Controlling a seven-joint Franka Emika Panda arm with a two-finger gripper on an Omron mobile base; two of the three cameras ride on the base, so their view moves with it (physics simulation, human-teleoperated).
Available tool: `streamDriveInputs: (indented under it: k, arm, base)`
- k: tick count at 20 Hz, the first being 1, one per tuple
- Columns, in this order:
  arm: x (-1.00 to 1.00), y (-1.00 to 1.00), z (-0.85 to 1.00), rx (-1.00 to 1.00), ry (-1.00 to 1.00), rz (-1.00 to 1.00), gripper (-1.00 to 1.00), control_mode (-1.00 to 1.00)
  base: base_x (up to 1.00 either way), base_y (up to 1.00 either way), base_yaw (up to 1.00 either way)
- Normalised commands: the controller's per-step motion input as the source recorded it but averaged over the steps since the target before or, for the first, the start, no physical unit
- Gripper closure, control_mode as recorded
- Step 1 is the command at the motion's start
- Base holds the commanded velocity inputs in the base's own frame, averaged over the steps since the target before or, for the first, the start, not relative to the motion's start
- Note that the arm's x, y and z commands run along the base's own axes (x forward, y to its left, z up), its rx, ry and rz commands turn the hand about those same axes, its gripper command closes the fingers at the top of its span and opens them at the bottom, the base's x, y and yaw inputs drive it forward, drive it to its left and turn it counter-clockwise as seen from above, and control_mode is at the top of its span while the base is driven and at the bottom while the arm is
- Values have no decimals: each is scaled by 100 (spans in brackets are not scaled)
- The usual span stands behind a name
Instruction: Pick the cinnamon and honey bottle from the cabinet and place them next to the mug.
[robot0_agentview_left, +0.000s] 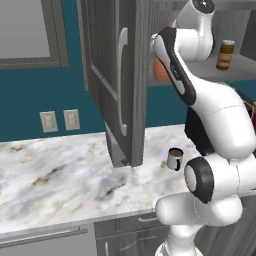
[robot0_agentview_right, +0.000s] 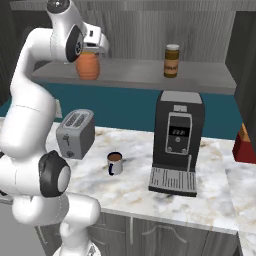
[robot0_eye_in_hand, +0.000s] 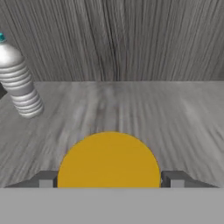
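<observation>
Step in hand: grasping the honey bottle (robot0_agentview_right: 88, 66) on the cabinet (robot0_agentview_left: 112, 75) shelf, judging by the tool's position above it.
Tool: the tool (robot0_eye_in_hand: 109, 178) hung over the honey bottle, its fingers (robot0_eye_in_hand: 46, 179) apart, one either side of the yellow lid (robot0_eye_in_hand: 109, 159), not visibly pressing on it.
Honey bottle: stood near the left end of the shelf, close to the front edge.
Cinnamon: the cinnamon (robot0_agentview_right: 171, 60) stood on the same shelf, well apart toward the right end, untouched.
Mug: the mug (robot0_agentview_right: 115, 163) sat on the surface (robot0_agentview_right: 140, 195) below, between the toaster (robot0_agentview_right: 76, 133) and the coffee machine (robot0_agentview_right: 176, 142).
Doing it well: the lid looked centred between the fingers, so the tool should probably close evenly before lifting, then rise straight up, since the rounded body could slip.
Watch for: the water bottle (robot0_eye_in_hand: 17, 81) further back on the shelf and the open cabinet door (robot0_agentview_left: 117, 85) during withdrawal.
</observation>
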Motion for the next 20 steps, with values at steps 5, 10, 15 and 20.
streamDriveInputs:
  k: [5,10,15,20]
  arm:
    - [-95,0,-28,0,0,0,100,-100]
    - [-96,0,-36,0,0,0,100,-100]
    - [-64,8,-67,0,3,-2,100,-100]
    - [-21,20,-96,0,14,-10,100,-100]
  base:
    - [0,0,0]
    - [0,0,0]
    - [0,0,0]
    - [0,0,0]
